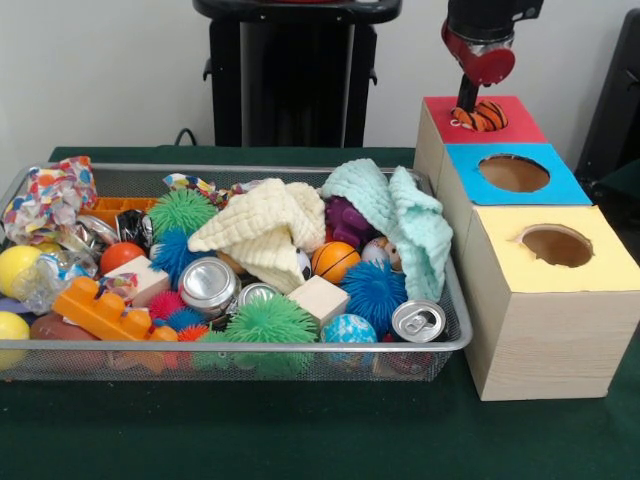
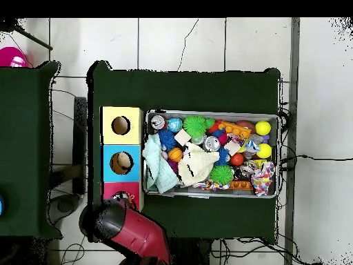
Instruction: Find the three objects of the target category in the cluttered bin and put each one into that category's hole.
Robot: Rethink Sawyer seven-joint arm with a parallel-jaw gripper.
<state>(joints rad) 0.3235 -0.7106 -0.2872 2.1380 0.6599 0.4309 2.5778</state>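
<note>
An orange-and-black striped toy (image 1: 480, 116) sits on the red-topped box (image 1: 515, 122), the far end of the row of three boxes, directly under the gripper (image 1: 467, 103). The gripper's tip meets the toy from above; whether it grips or has let go cannot be told. The wire bin (image 1: 300, 345) of clutter stands just beside the boxes.

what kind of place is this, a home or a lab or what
Most likely a robotics lab: a red robot arm works over a green-covered table holding a wire bin of mixed toys and a three-hole sorting box, on tiled floor.
</note>
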